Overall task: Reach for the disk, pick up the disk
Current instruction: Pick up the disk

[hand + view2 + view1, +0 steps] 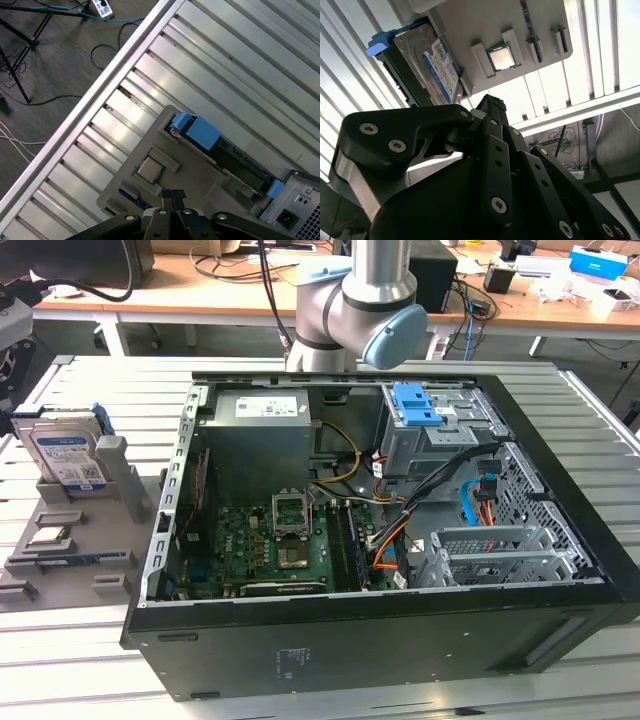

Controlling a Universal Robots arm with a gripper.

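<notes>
1. In the second wrist view the gripper (492, 102) is nearest the lens. Its black linkage bars carry silver screw heads, and its two fingers meet at the tips with nothing between them.
2. Beyond the tips a grey holder (485, 20) lies on the ribbed aluminium table (600, 30). A small square chip (501, 57) sits in a frame of the holder, almost straight ahead of the tips.
3. The disk (427, 65) stands on edge in a slot of the holder, ahead of the tips and off to the side of the chip. Its silver-grey face and white-and-blue label are turned toward the gripper, and its blue bracket (379, 44) is at the end away from the tips. The line from tips to disk is open air.
4. In the first wrist view the closed gripper (173, 194) hangs over the holder (195, 175), with the chip (150, 169) just beyond its tips. The disk (230, 157) shows edge-on as a narrow dark strip capped by the bracket (200, 132). A corner of the computer case (300, 200) is beside the holder, and past the table (225, 60) is dark floor (50, 60) with cables.
5. In the exterior view the open black computer case (400, 640) is closest, and the arm (370, 300) rises behind it. At the exterior view's left of the case the holder (115, 475) keeps the disk (70, 455) upright, with the chip (48, 537) in front. A blue latch (415, 405) sits inside the case, well apart from the disk.
</notes>
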